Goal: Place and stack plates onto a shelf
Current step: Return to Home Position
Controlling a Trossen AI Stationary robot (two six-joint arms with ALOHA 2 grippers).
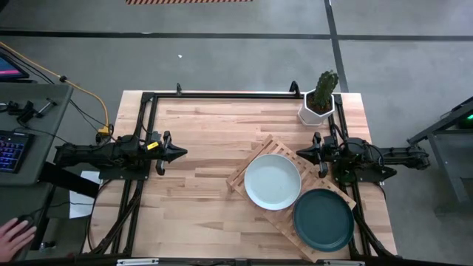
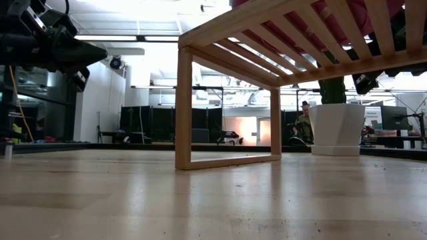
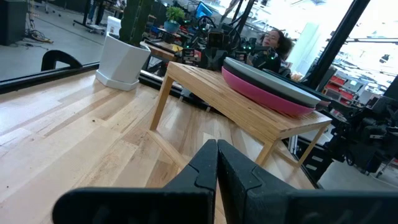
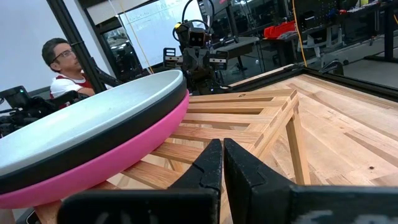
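We find the shelf set diagonally on the counter, right of centre. It carries two stacks of plates. The pale mint plate tops a black plate and a magenta plate. The dark teal plate tops the stack at the near end.

The left gripper hovers left of centre, well apart from the shelf. The right gripper hovers just beside the pale mint plate. Both pairs of fingers are pressed together and hold nothing.

A potted cactus stands in the far right corner, behind the right gripper.
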